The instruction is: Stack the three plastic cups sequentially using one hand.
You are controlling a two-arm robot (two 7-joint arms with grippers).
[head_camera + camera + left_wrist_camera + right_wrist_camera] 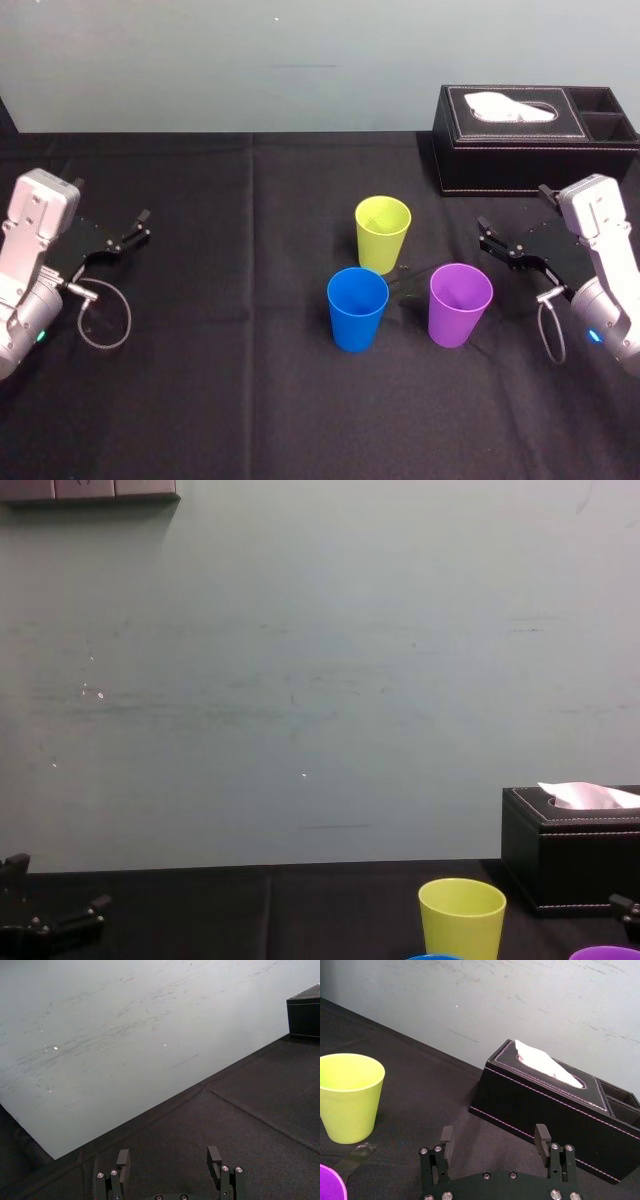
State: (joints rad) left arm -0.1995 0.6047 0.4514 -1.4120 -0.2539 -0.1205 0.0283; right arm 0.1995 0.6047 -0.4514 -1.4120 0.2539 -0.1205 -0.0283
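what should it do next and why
Probably move the open right gripper to the purple cup, its nearest: it, the blue cup and the yellow-green cup stand upright, apart, none grasped. The left gripper sits parked far left.

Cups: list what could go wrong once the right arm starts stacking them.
1. The purple cup, blue cup and yellow-green cup stand close together. The open right end effector, reaching for one, may knock a neighbour over.
2. The tissue box sits just behind that arm, so a backward swing could hit it.
The left end effector is parked, open, at the far left.
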